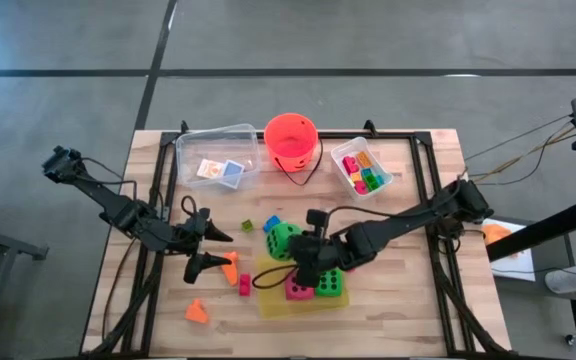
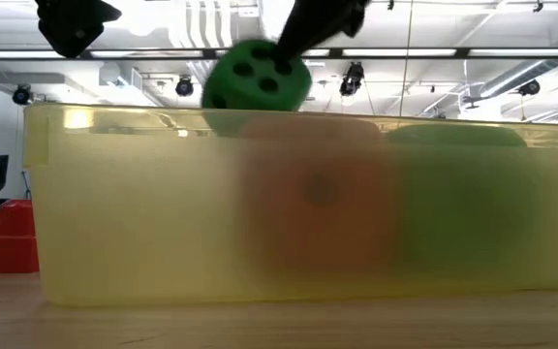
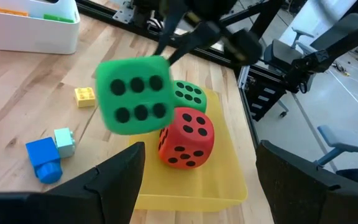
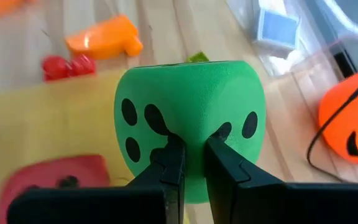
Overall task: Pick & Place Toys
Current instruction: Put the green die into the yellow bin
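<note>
Right tool (image 4: pixel 191 163) pinched narrow into the foam of a green die (image 4: pixel 190 127), carried clear above the yellow tray (image 1: pixel 273 305); the die sits directly at the tool's tips, so any coming placement turns on what lies beneath it. Below, on the tray, rest the pink die (image 3: pixel 187 138) and the second green die (image 3: pixel 189 94), touching each other. Left tool (image 1: pixel 208 248) stands wide and empty, just beside the tray's left edge, near an orange shape (image 1: pixel 229 264). The orange-red bucket (image 1: pixel 291 141) stands well apart at the table's (image 1: pixel 408 290) far edge, between a clear bin and a white bin; no obstacle lies between it and the raised die
</note>
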